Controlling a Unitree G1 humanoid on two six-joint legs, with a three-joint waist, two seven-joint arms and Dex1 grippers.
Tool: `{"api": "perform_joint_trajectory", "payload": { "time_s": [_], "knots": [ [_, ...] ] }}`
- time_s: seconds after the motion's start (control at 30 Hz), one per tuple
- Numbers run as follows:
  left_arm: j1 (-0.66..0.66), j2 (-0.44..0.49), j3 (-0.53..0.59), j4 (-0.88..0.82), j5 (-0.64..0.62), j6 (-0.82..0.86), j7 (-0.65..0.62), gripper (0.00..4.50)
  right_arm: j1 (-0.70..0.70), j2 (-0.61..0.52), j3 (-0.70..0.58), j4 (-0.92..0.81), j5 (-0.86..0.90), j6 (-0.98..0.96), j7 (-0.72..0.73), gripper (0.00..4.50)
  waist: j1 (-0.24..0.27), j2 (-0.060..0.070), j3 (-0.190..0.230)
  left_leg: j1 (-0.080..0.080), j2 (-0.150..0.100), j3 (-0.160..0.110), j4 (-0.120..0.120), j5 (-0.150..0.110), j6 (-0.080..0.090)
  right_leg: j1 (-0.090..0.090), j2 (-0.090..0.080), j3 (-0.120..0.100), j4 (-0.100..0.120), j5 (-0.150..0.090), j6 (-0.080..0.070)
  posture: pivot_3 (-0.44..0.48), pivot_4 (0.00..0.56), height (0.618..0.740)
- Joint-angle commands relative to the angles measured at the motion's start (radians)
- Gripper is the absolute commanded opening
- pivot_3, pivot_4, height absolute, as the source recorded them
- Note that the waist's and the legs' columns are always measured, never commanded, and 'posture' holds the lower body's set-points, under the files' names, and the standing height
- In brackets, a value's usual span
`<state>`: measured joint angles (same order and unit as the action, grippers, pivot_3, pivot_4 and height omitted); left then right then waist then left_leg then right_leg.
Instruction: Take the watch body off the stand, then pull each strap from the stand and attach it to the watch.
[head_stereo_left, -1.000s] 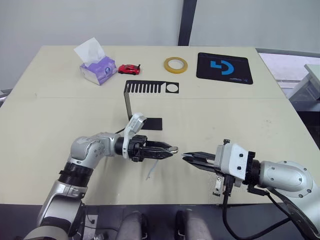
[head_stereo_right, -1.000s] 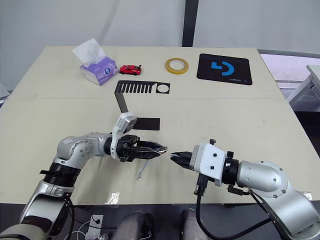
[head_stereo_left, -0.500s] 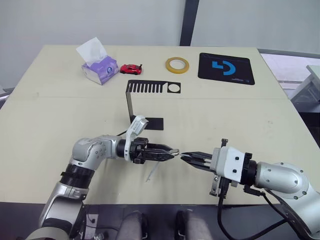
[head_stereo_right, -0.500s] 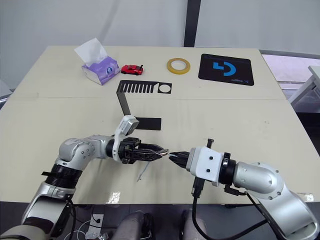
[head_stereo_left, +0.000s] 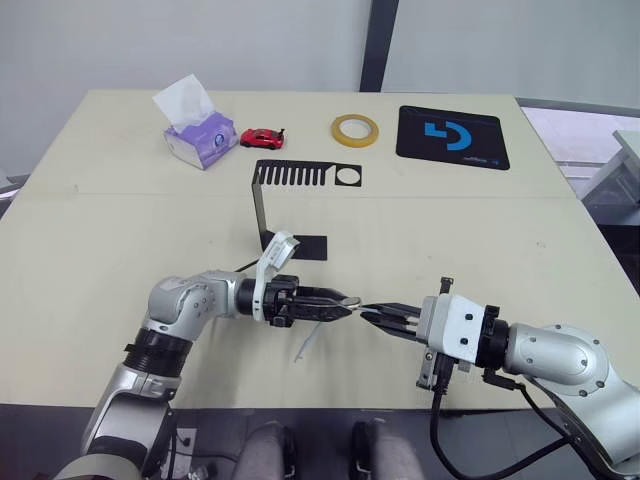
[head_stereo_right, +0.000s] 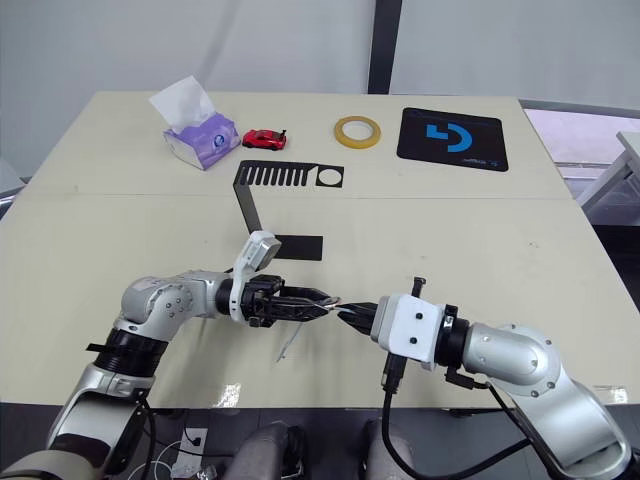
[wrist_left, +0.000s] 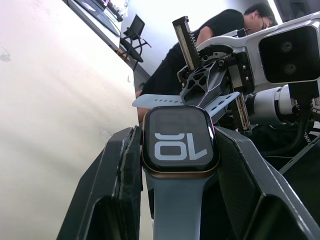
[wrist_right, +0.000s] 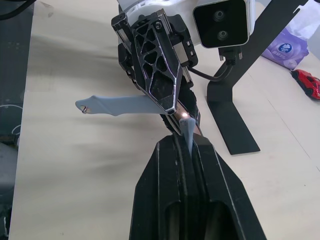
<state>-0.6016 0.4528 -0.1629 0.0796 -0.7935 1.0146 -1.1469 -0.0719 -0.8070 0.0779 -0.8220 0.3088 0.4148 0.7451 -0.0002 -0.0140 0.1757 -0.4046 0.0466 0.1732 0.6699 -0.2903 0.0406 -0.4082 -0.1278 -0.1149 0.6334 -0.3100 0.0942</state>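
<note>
Hand tips (head_stereo_right: 330, 301) nearly touching mid-table

A wide beige counter (head_stereo_left: 120, 250) is taking most of the scene, and a thin seam is crossing it from side to side. Behind it a pale grey wall (head_stereo_left: 150, 45) is rising, with a dark vertical post (head_stereo_left: 377, 45) standing against it. Soft, even light is falling on the surface. In the left wrist view a person (wrist_left: 172, 65) in a black shirt is sitting beyond the counter, near a dark chair (wrist_left: 131, 35).
</note>
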Motion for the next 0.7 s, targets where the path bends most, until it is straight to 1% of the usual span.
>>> {"api": "perform_joint_trajectory", "payload": {
  "time_s": [0.03, 0.7],
  "knots": [
    [-0.001, -0.003, 0.017, -0.024, -0.001, -0.006, -0.006, 1.75, -0.003, 0.006, -0.014, -0.014, -0.003, -0.020, 0.004, 0.00, 0.000, 0.000, 0.000, 0.000, 0.000, 0.000, 0.000, 0.000, 0.000, 0.000, 0.000, 0.000, 0.000, 0.000, 0.000, 0.000, 0.150, 0.740],
    [0.011, 0.001, 0.014, -0.027, 0.010, -0.006, -0.012, 1.75, 0.014, 0.014, -0.026, 0.002, -0.001, -0.038, 0.009, 0.00, 0.000, 0.000, 0.000, 0.000, 0.000, 0.000, 0.000, 0.000, 0.000, 0.000, 0.000, 0.000, 0.000, 0.000, 0.000, 0.000, 0.150, 0.740]
  ]
}}
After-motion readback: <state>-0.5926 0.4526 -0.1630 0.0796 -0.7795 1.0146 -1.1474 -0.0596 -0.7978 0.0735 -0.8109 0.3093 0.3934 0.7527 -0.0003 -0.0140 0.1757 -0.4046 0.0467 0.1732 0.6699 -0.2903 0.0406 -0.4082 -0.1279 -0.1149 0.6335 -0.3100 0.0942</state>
